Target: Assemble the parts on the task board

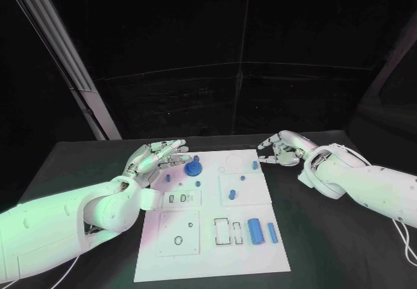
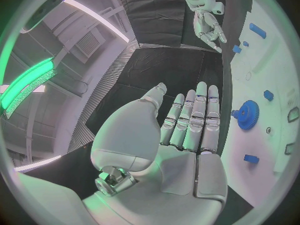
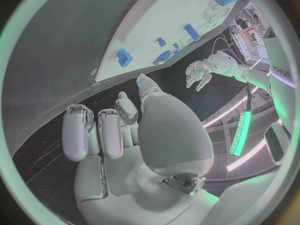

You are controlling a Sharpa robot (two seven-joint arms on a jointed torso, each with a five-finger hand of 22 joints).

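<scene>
Both hands empty, hovering at the white board's [image 1: 213, 241] far corners.
Left hand [image 1: 159, 155] flat, fingers straight and released, beside the toothed blue gear [image 1: 192, 169]; right hand [image 1: 279, 148] loosely curled, grasping nothing; smooth blue cylinder [image 1: 255, 231] on the board's near part.

I see a dim, dark room; the task board [image 1: 213, 241] glows pale under green-tinged light, and both wrist views bend strongly toward their rims.

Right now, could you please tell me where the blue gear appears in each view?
Head view: blue gear on the task board, beside the left hand.
Left wrist view: gear to the right of the fingers.
Right wrist view: gear near the board edge.
Shared landmark: the white board.
</scene>
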